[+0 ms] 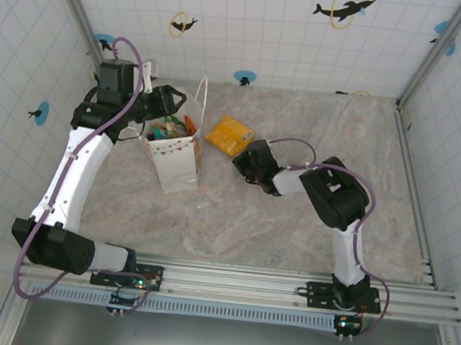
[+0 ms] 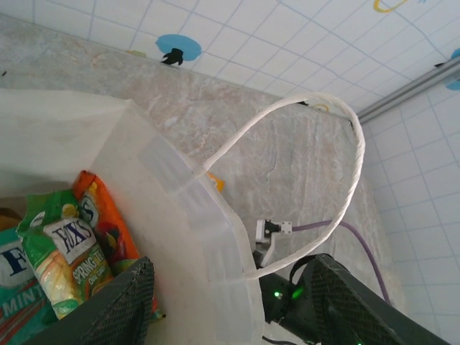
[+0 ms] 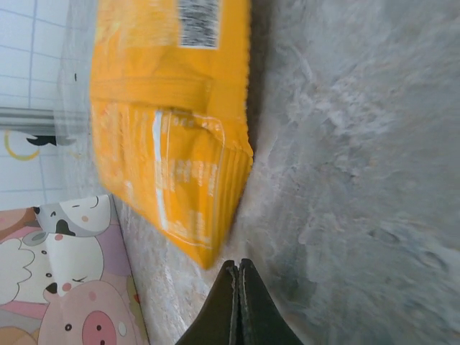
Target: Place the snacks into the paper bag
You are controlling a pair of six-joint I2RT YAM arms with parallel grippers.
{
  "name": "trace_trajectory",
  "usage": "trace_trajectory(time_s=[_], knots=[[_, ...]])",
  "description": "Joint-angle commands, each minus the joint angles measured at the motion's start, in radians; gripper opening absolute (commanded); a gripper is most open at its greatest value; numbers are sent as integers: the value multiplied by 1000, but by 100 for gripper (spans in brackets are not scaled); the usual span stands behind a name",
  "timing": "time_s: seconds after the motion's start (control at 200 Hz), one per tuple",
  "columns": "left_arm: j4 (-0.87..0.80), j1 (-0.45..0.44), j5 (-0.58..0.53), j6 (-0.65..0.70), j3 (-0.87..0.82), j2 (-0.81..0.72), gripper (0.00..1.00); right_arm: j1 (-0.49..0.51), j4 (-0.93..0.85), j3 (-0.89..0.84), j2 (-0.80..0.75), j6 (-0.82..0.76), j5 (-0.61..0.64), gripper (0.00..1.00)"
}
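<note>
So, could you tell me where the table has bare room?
Bare marble lies between the paper bag and the near rail, and between the right arm and the right wall. It is crowded by the bag's mouth: the left tool straddles its rim, and the orange-yellow packet lies beside the shut right tool.

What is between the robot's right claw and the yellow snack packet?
Nothing but a thin strip of bare table. The right wrist view shows the shut right gripper just beside a corner of the yellow snack packet.
</note>
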Motion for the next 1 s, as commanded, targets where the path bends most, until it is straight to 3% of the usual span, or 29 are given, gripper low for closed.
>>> trace_trajectory(time_s=[0.0, 0.325, 0.405, 0.495, 0.57, 0.741, 0.996], knots=[[61, 7, 29, 75, 7, -36, 59, -8, -61, -43, -131, -107, 33, 0], [215, 6, 56, 226, -99, -169, 57, -49, -211, -117, -347, -259, -70, 0], [185, 6, 27, 227, -92, -170, 57, -55, -289, -64, -348, -385, -72, 19], [148, 6, 27, 244, -82, -158, 58, -81, -344, 14, -316, -512, -111, 38], [134, 6, 28, 255, -85, -158, 58, -113, -367, 81, -270, -591, -155, 45], [121, 6, 27, 263, -80, -154, 59, -188, -454, 224, -129, -600, -214, 47], [122, 6, 29, 256, -68, -133, 59, -224, -474, 356, 29, -574, -270, 48]])
